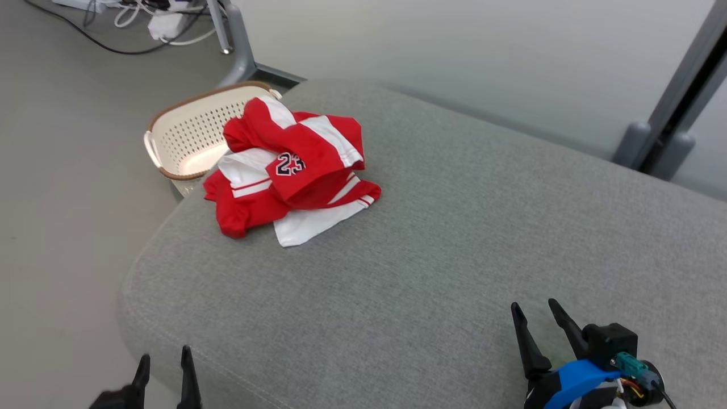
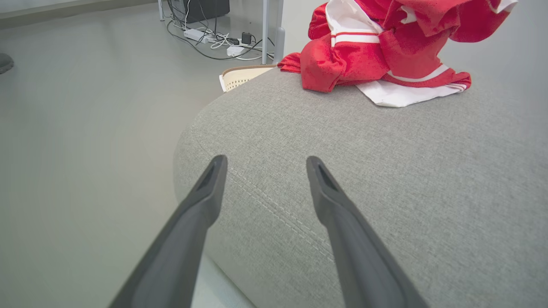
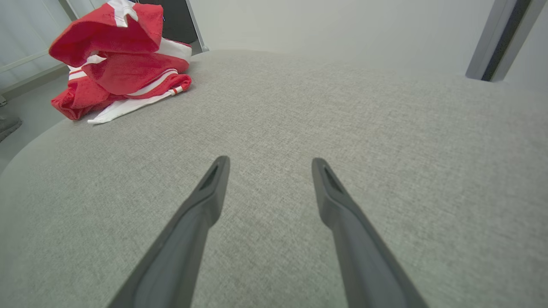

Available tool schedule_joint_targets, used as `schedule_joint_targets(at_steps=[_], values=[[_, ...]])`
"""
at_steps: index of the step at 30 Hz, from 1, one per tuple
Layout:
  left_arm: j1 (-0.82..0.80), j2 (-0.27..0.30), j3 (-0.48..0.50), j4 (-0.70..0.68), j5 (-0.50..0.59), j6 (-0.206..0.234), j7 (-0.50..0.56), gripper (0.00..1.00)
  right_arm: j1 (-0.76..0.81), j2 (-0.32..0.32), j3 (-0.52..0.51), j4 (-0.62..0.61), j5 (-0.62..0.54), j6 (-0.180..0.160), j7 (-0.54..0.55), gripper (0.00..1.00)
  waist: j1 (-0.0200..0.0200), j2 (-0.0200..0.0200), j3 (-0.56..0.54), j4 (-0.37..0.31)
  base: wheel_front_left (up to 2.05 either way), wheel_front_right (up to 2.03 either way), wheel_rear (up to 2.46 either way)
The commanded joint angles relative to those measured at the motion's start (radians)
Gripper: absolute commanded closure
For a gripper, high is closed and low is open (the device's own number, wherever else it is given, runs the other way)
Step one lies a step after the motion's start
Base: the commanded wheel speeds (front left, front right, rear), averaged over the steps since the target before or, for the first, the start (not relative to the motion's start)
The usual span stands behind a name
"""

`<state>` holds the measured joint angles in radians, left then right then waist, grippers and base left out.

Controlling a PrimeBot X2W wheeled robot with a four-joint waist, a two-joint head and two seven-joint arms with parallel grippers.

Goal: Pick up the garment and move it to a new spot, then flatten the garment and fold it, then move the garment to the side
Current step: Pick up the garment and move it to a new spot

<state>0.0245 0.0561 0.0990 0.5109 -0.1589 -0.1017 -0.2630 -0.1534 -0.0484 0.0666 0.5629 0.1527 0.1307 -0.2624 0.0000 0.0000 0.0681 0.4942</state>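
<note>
Both hands empty: left gripper (image 1: 164, 353) spread wide at the near left corner of the grey cushion (image 1: 454, 227), right gripper (image 1: 533, 304) spread wide over its near edge. Garment (image 1: 289, 170) sits bunched at the far left corner, right by the edge, with a perforated basket (image 1: 187, 136) just behind it, off the cushion. Risk as I see it: a shove on approach could tip the heap over that edge into the basket or onto the floor. Pinching only one loose layer would drag it out lopsided. Red fabric, white bands, a "23" patch, white flap poking toward me.
</note>
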Motion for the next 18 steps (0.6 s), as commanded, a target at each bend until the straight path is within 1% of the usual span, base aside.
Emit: schedule_joint_targets(at_steps=[1,5,7,9,14,18], values=[[-0.039,-0.003,0.001,-0.003,-0.006,-0.004,-0.003,0.00,-0.011,-0.004,-0.001,0.000,0.001,0.000,-0.004,0.00,0.0000,0.0000,0.010,-0.003,0.00,0.00,0.00],[-0.119,-0.001,-0.014,0.001,-0.047,-0.024,-0.003,0.00,-0.034,-0.004,-0.008,-0.011,-0.029,0.000,-0.004,0.00,0.0000,0.0000,0.069,-0.034,0.00,0.00,0.00],[-0.181,0.027,-0.013,-0.002,-0.065,-0.030,-0.003,0.00,-0.046,-0.004,-0.020,-0.018,-0.042,0.000,-0.004,0.00,0.0000,0.0000,0.104,-0.050,0.00,0.00,0.00],[-0.254,0.053,-0.041,-0.014,-0.093,-0.031,-0.003,0.00,-0.057,-0.004,-0.028,-0.025,-0.059,0.000,-0.004,0.00,0.0000,0.0000,0.138,-0.066,0.00,0.00,0.00],[-0.442,0.186,-0.146,-0.013,-0.196,-0.029,-0.003,0.00,-0.084,-0.009,-0.037,-0.032,-0.084,0.000,-0.001,0.00,0.0000,0.0000,0.215,-0.104,0.00,0.00,0.00],[-0.598,0.295,-0.281,0.026,-0.317,-0.029,0.000,0.00,-0.107,-0.011,-0.032,-0.026,-0.085,0.000,0.000,0.00,0.0000,0.0000,0.259,-0.138,0.00,0.00,0.00]])
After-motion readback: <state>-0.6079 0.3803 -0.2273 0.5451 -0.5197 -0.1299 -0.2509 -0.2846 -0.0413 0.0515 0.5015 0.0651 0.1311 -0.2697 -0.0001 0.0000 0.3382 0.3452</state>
